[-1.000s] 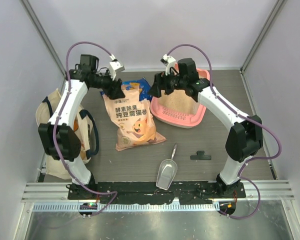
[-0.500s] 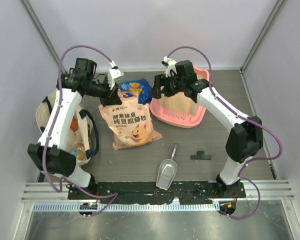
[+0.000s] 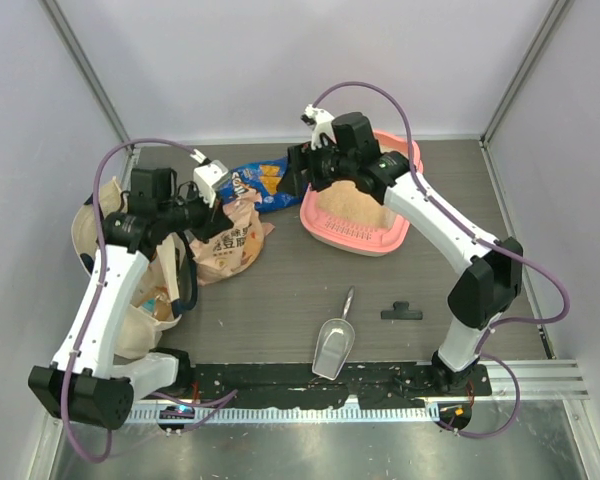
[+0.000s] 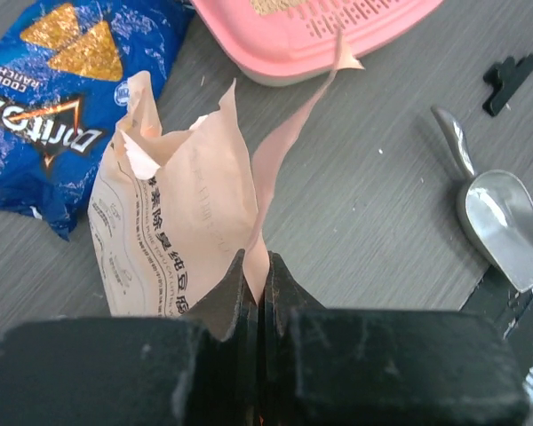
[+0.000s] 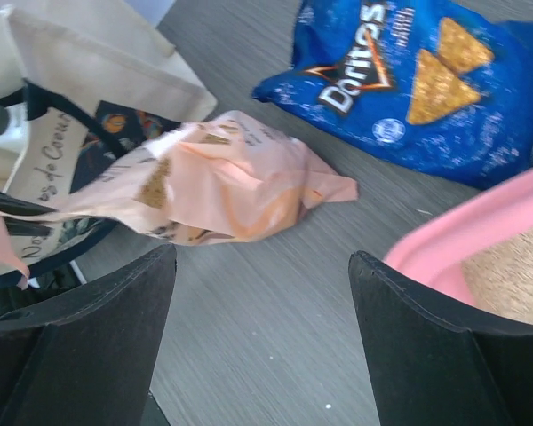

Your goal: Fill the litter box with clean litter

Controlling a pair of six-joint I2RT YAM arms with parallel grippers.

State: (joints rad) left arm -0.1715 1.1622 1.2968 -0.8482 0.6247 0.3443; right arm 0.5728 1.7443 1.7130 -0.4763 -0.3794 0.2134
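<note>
Doritos bag (image 3: pixel 252 182), tote (image 3: pixel 86 226), scoop (image 3: pixel 332 350), black clip (image 3: pixel 401 312).

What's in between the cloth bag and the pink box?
The litter bag, pinched in the left gripper, then bare table up to the litter box. The top view shows it.

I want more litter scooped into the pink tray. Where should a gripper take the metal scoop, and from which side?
Take the scoop by its handle, coming straight down from above with the jaws across it. It lies flat on the table, the slim handle pointing to the far side; the bowl looks too wide and shallow to pinch.
</note>
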